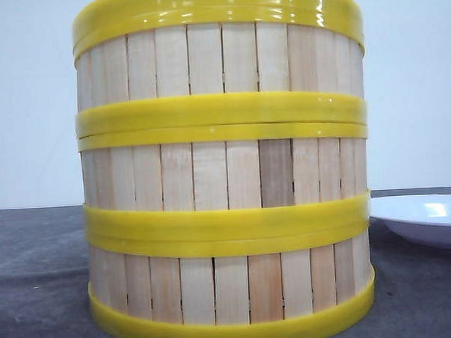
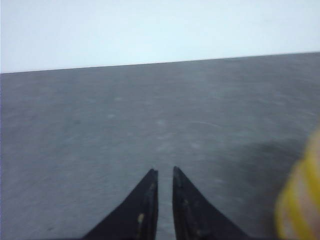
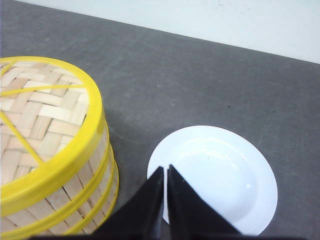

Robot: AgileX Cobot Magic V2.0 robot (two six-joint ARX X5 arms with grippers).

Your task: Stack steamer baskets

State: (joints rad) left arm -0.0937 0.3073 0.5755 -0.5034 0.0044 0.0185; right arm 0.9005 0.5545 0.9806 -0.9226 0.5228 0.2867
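Three steamer baskets stand stacked in one column close to the front camera: the bottom one (image 1: 229, 288), the middle one (image 1: 224, 173) and the top one (image 1: 219, 61), yellow rims meeting. The right wrist view shows the stack (image 3: 75, 190) from above, with a woven top crossed by yellow strips. My right gripper (image 3: 165, 167) hangs beside the stack, over the edge of the white plate, shut and holding nothing. My left gripper (image 2: 164, 171) is slightly open and empty over bare table, with a blurred edge of the stack (image 2: 300, 200) off to its side. Neither gripper shows in the front view.
A white plate (image 3: 220, 175) lies on the grey table next to the stack, to its right in the front view (image 1: 430, 216). A pale wall (image 1: 28, 95) rises behind the table's far edge. The grey table top (image 2: 125, 125) stretches ahead of the left gripper.
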